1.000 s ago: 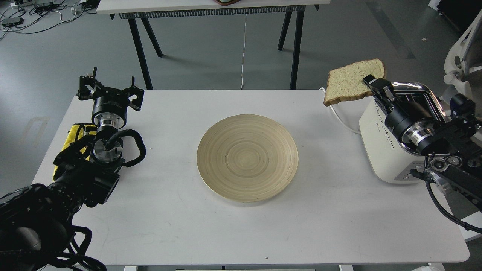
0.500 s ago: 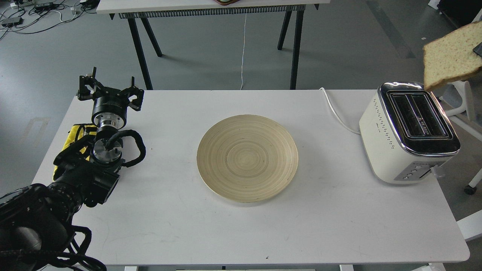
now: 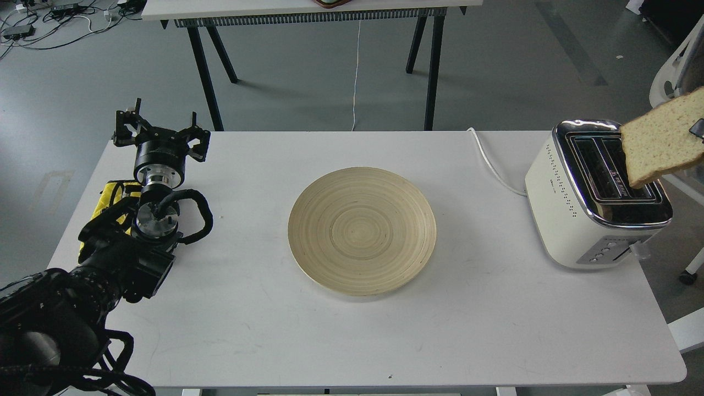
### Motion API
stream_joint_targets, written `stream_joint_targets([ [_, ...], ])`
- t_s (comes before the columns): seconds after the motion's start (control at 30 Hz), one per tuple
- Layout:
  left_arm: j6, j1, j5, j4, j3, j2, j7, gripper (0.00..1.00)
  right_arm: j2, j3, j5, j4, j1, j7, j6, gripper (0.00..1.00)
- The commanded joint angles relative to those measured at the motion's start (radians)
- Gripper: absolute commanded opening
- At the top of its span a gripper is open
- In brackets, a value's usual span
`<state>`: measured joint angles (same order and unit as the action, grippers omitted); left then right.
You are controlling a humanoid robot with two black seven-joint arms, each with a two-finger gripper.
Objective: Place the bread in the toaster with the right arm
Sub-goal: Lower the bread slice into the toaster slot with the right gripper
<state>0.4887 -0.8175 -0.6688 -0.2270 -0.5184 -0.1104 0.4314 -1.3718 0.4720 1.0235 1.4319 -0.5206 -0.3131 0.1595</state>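
A single slice of bread [image 3: 663,140] hangs in the air over the right-hand slot of the toaster [image 3: 572,220], its lower corner dipping toward the chrome top, at the far right of the white table [image 3: 264,330]. The slice is tilted rather than upright, and whether its corner already touches the slot cannot be told from this angle. Only a dark sliver of the right gripper [image 3: 697,128] shows at the picture's edge, pressed against the bread's upper right side; the slice is plainly carried there, though the fingers themselves are out of sight, so how they stand cannot be told. The tilt suggests the slice is being lined up with the slot and would need to come more upright before it can drop in cleanly. The toaster sits with its two slots running away from the robot, both apparently empty, its white cord [image 3: 492,165] trailing off the back edge of the table. One round wooden plate [image 3: 362,231] lies bare at the table's centre, well apart from the toaster. The left gripper [image 3: 161,129] rests near the far left corner with its fingers spread wide and nothing between them, parked clear of the work, a yellow cloth [image 3: 110,201] beside the arm. The count: one slice, one toaster, one plate, two arms.
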Motion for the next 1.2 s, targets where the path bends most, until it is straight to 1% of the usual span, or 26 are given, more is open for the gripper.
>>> stream_joint_targets([
  [0.0,0.000,0.000,0.000,0.000,0.000,0.000,0.000,1.00,0.023,-0.010,0.012,-0.033,-0.005,0.002,0.000,0.01],
  [0.23,0.000,0.000,0.000,0.000,0.000,0.000,0.001,1.00,0.092,-0.010,0.066,-0.107,-0.010,0.002,-0.003,0.01],
  [0.63,0.000,0.000,0.000,0.000,0.000,0.000,0.000,1.00,0.154,-0.010,0.066,-0.116,-0.039,0.009,-0.012,0.02],
  [0.97,0.000,0.000,0.000,0.000,0.000,0.000,0.000,1.00,0.255,-0.012,0.089,-0.215,-0.055,0.009,-0.028,0.02],
  [1.17,0.000,0.000,0.000,0.000,0.000,0.000,0.001,1.00,0.295,-0.012,0.104,-0.251,-0.062,0.009,-0.060,0.03],
])
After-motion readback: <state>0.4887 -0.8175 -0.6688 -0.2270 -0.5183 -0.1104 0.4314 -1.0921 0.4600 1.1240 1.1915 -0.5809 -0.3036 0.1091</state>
